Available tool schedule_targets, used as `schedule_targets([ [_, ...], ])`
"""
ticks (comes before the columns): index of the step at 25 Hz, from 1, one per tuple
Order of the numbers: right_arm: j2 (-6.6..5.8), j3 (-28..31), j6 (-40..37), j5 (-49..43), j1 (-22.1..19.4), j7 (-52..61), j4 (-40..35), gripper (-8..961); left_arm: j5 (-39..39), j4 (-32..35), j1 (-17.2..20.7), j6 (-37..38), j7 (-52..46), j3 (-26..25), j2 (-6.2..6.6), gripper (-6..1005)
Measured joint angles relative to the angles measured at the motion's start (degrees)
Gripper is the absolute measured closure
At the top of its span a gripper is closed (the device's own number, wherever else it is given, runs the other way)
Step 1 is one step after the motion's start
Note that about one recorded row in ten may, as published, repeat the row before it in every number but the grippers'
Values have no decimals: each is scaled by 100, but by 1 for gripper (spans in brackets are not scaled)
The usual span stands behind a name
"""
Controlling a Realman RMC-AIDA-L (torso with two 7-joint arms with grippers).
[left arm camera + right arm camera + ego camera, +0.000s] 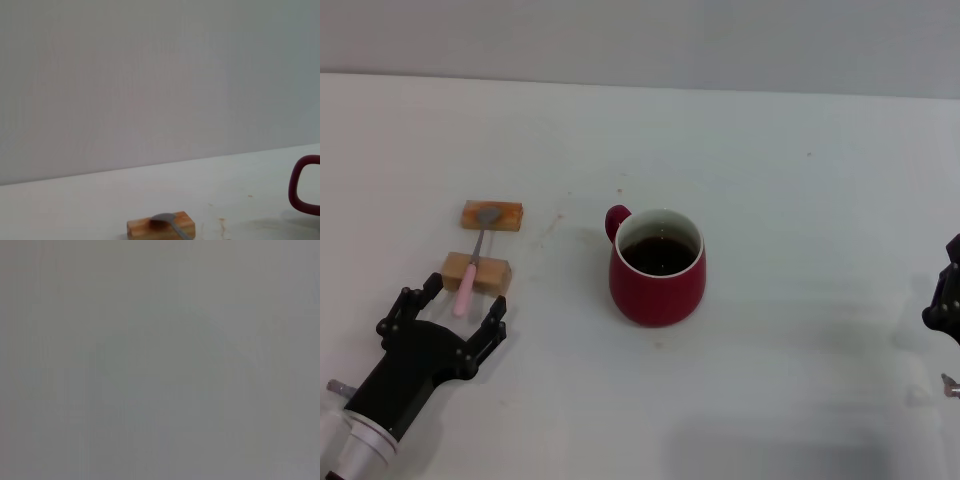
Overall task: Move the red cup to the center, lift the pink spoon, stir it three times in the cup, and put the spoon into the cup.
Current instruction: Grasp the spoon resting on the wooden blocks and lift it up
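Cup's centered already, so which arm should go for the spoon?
Left. The left gripper is open right in front of the pink spoon, which rests across two wooden blocks. The right gripper sits far to the right of the red cup.

Left end effector (463,300) spread wide and low; right end effector (945,300) parked at the edge.

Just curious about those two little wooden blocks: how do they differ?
The far wooden block carries the pink spoon's grey bowl; the near wooden block props its handle. The far block looks more orange, the near block paler tan. The near block lies closer to the left gripper. Both rest on the white table.
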Motion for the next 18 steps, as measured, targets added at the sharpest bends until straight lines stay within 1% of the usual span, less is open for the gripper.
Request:
schedule_targets([
  [18,0,0,-12,0,-1,0,10,954,-45,-15,6,-1,-17,-20,-9,170],
])
